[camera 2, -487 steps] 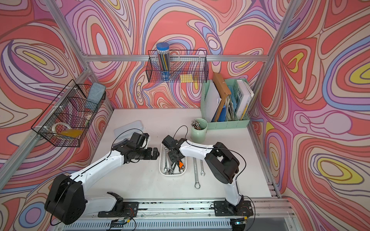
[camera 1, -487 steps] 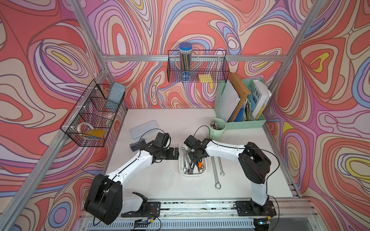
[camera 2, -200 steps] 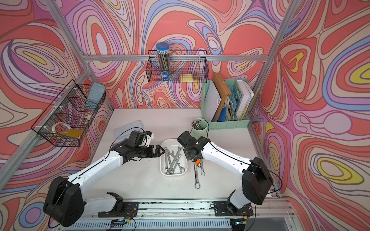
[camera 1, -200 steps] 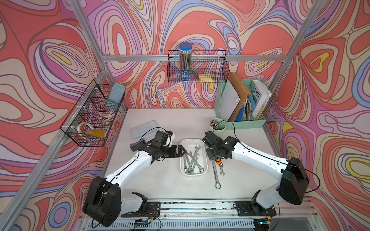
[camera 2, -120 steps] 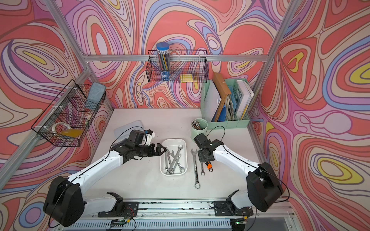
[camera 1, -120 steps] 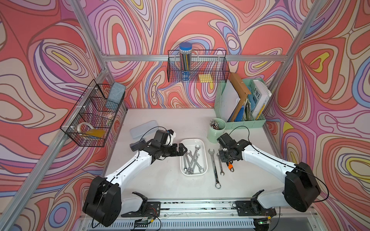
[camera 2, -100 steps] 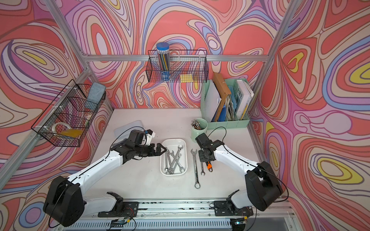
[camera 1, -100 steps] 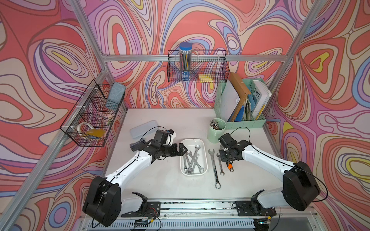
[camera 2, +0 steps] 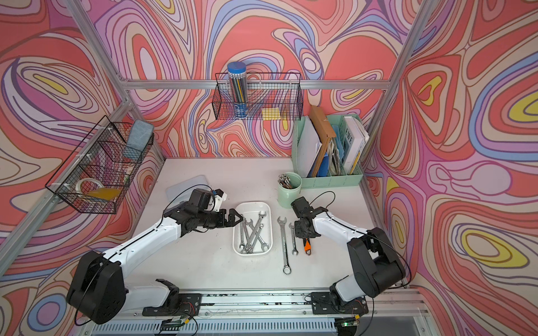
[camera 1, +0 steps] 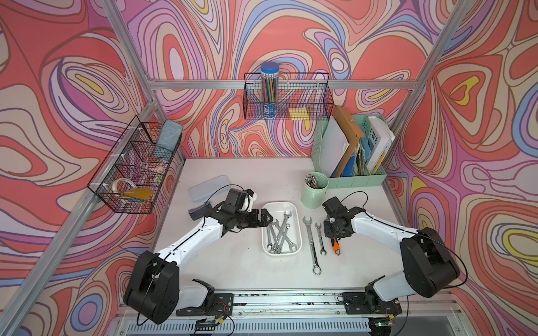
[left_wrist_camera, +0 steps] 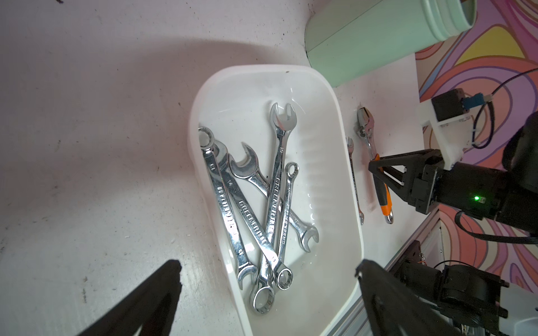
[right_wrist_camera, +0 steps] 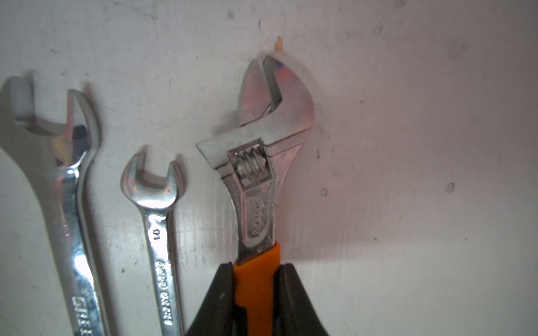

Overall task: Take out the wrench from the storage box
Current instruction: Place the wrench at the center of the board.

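The storage box (camera 1: 279, 203) (camera 2: 252, 203) (left_wrist_camera: 326, 163) is a shallow white tray in mid-table holding several crossed chrome wrenches (camera 1: 280, 232) (left_wrist_camera: 256, 203). My left gripper (camera 1: 266, 220) (left_wrist_camera: 269, 263) stands open at the box's left rim, over the wrenches' near ends, with nothing between its fingers. To the right of the box my right gripper (camera 1: 334, 239) (right_wrist_camera: 256, 270) is shut on the orange handle of an adjustable wrench (camera 1: 335, 246) (right_wrist_camera: 262, 163). That wrench is outside the box, low at the tabletop; whether it touches the table I cannot tell.
Two chrome wrenches, a long one (camera 1: 311, 244) and a short one (camera 1: 320, 238), lie on the table between the box and the held wrench. A mint cup of pens (camera 1: 314, 190) and a file organizer (camera 1: 349, 174) stand behind. A translucent case (camera 1: 208, 187) lies back left.
Over the last few seconds my right arm has carried the orange-handled wrench rightward from the box's edge to beside the two loose wrenches, then held still. The left gripper has stayed open and moved a little rightward.
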